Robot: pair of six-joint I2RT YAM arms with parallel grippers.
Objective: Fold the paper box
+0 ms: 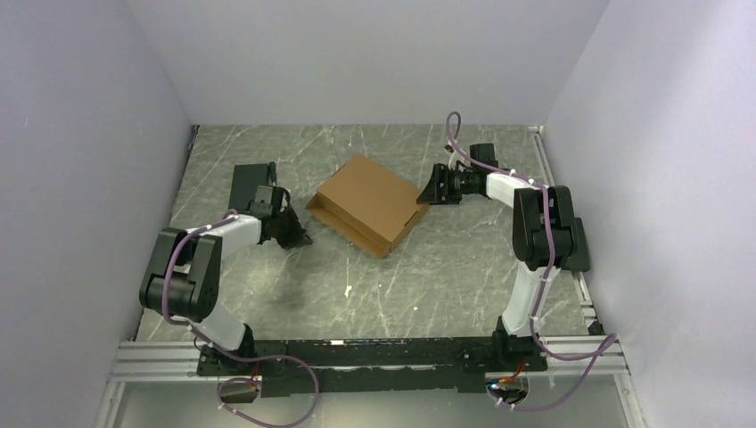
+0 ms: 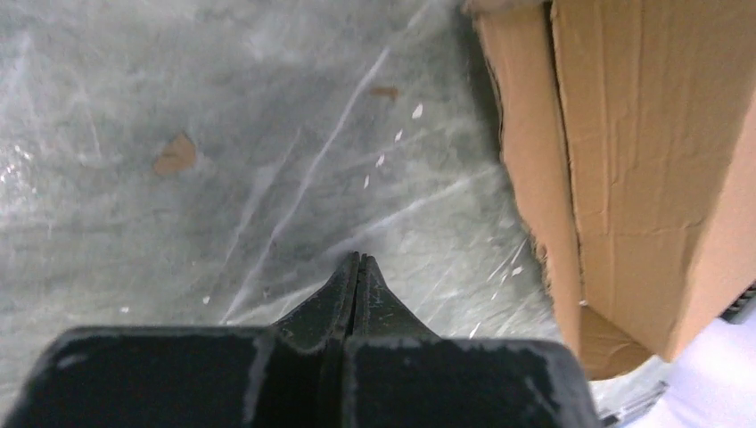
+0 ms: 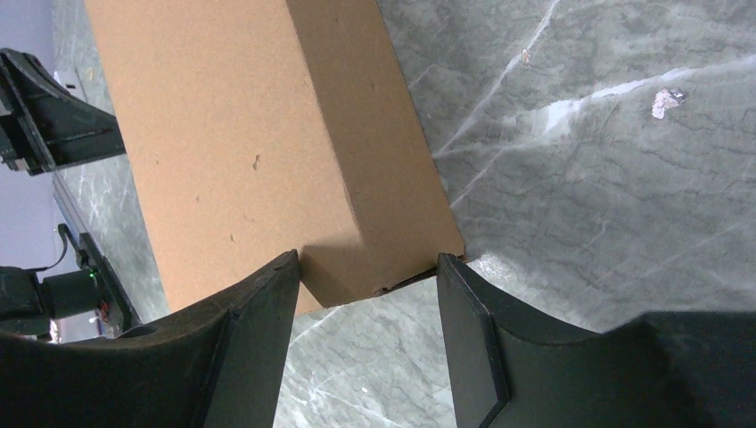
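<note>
Two arms at a cardboard box (image 1: 365, 203), which lies flat in the middle of the grey marbled worktop (image 1: 446, 285), somewhat nearer the far edge and turned diagonally to all four edges. The left arm (image 1: 192, 267) rises from the near left corner, bends at a raised elbow and sends its forearm toward the centre. Its wrist is pitched down, so that the left end effector (image 1: 299, 239) sits low at the worktop, just beside the box's left corner. In the left wrist view this end effector (image 2: 358, 267) has its two fingers (image 2: 334, 299) pressed together with nothing between them, and the box (image 2: 624, 178) lies to its right, a narrow strip of cardboard running beside a broader panel. A small brown scrap (image 2: 176, 153) lies on the bare worktop (image 2: 267, 89) nearby. The right arm (image 1: 539, 241) stands upright from the near right corner, and its forearm reaches level toward the left, carrying the right end effector (image 1: 426, 192) to the box's right corner. In the right wrist view this end effector (image 3: 367, 263) is spread wide, its fingers (image 3: 258, 312) straddling one end of the box (image 3: 267, 134). Whether they touch the cardboard cannot be told.
</note>
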